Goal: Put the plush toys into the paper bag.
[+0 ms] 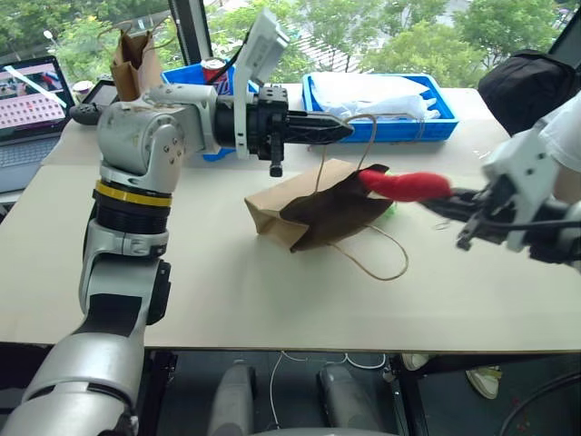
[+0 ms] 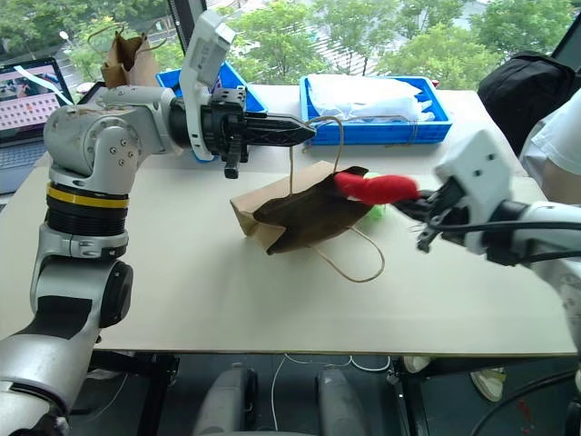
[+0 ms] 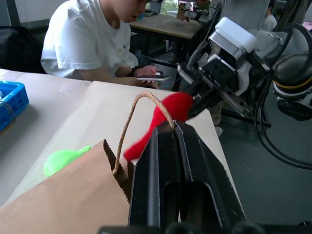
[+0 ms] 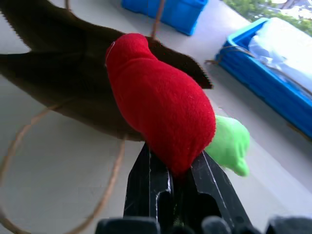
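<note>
Looking from the head, your right tool pinches the red plush toy, its long axis aimed left at the paper bag mouth. Left wrist: left tool clamps a cord handle. Right wrist: green plush toy lies on the desk.

Red chili toy, brown paper bag, blue trays.

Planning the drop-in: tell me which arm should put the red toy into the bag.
Right. The right gripper is shut on the red plush toy at the paper bag mouth; the left gripper holds up a cord handle.
</note>
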{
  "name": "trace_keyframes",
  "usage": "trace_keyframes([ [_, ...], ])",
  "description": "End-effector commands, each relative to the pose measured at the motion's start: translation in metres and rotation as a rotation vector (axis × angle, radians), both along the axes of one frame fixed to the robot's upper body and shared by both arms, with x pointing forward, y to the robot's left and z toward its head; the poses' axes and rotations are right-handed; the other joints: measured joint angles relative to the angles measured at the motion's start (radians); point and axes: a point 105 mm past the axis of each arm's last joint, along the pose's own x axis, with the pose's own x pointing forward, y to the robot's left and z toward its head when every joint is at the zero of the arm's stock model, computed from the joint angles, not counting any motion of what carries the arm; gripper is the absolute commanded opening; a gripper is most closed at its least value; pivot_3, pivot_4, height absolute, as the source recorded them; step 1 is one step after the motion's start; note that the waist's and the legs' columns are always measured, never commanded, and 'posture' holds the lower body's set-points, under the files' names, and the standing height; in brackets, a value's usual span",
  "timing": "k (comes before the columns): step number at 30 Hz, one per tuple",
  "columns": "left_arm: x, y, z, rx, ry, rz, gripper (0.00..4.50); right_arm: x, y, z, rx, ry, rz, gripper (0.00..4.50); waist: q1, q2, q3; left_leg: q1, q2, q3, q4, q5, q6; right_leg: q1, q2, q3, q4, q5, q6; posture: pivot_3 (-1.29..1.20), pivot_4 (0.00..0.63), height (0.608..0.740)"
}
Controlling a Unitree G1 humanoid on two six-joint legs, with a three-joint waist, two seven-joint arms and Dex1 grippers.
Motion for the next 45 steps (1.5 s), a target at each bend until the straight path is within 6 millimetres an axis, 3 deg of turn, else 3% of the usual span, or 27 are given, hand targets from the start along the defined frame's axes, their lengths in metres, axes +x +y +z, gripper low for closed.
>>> trace_keyframes([
  [1, -0.007, -0.002, 0.016, -0.023, -0.065, -0.014, 0.0, 0.0, 0.012, 0.003, -0.057, -0.037, 0.039, 0.03, 0.002, 0.0, 0.0, 0.0, 0.0, 0.0, 0.0, 0.0, 0.0, 0.0, 0.0, 0.0, 0.0, 0.001, -0.001, 0.0, 0.15, 0.665],
  [7, -0.01, -0.005, 0.015, -0.037, -0.048, -0.03, 0.0, 0.017, 0.032, -0.006, -0.262, -0.128, 0.135, 0.03, -0.003, 0.0, 0.0, 0.0, 0.0, 0.0, 0.0, 0.0, 0.0, 0.0, 0.0, 0.0, 0.0, 0.001, -0.002, 0.0, 0.15, 0.665],
  [16, -0.015, -0.011, 0.017, -0.063, -0.03, -0.045, 0.0, 0.041, 0.07, 0.0, -0.473, -0.305, 0.31, 0.03, -0.006, 0.001, 0.001, 0.001, 0.001, 0.0, -0.001, 0.0, 0.0, -0.001, 0.001, 0.0, 0.0, 0.001, -0.002, 0.0, 0.15, 0.665],
  [23, -0.017, -0.012, 0.019, -0.08, -0.021, -0.041, 0.0, 0.051, 0.099, -0.022, -0.469, -0.332, 0.376, 0.03, -0.004, 0.001, 0.001, 0.001, 0.001, 0.0, -0.001, 0.0, 0.0, -0.001, 0.001, 0.0, 0.001, 0.002, -0.003, 0.0, 0.15, 0.665],
  [27, -0.017, -0.011, 0.02, -0.089, -0.018, -0.029, 0.0, 0.069, 0.108, -0.014, -0.322, -0.426, 0.26, 0.03, -0.006, 0.001, 0.001, 0.001, 0.001, 0.0, 0.0, 0.0, 0.0, -0.001, 0.001, 0.0, 0.001, 0.003, -0.004, 0.0, 0.15, 0.665],
  [34, -0.014, -0.008, 0.021, -0.097, -0.014, -0.008, 0.0, 0.067, 0.111, -0.008, -0.24, -0.465, 0.233, 2.47, -0.003, 0.001, 0.001, 0.0, 0.0, 0.0, 0.0, 0.0, 0.0, -0.001, 0.0, 0.0, 0.003, 0.003, -0.005, 0.0, 0.15, 0.665],
  [39, -0.011, -0.007, 0.017, -0.093, -0.016, 0.006, 0.0, 0.058, 0.1, 0.006, -0.248, -0.491, 0.232, 4.17, -0.004, 0.001, 0.001, 0.0, 0.0, 0.0, 0.0, 0.0, 0.0, -0.001, 0.001, 0.0, 0.003, 0.003, -0.005, 0.0, 0.15, 0.665],
  [42, -0.011, -0.007, 0.015, -0.087, -0.017, 0.01, 0.0, 0.047, 0.089, 0.019, -0.201, -0.459, 0.234, 4.17, -0.004, 0.001, 0.001, 0.0, 0.0, 0.0, 0.0, 0.0, 0.0, -0.001, 0.001, 0.0, 0.003, 0.003, -0.005, 0.0, 0.15, 0.665],
  [45, -0.011, -0.006, 0.011, -0.077, -0.017, 0.009, 0.0, 0.033, 0.066, 0.041, -0.037, -0.356, 0.216, 4.17, -0.003, 0.001, 0.001, 0.0, 0.0, -0.001, 0.0, 0.0, 0.0, -0.001, 0.001, -0.001, 0.003, 0.003, -0.005, 0.0, 0.15, 0.665],
])
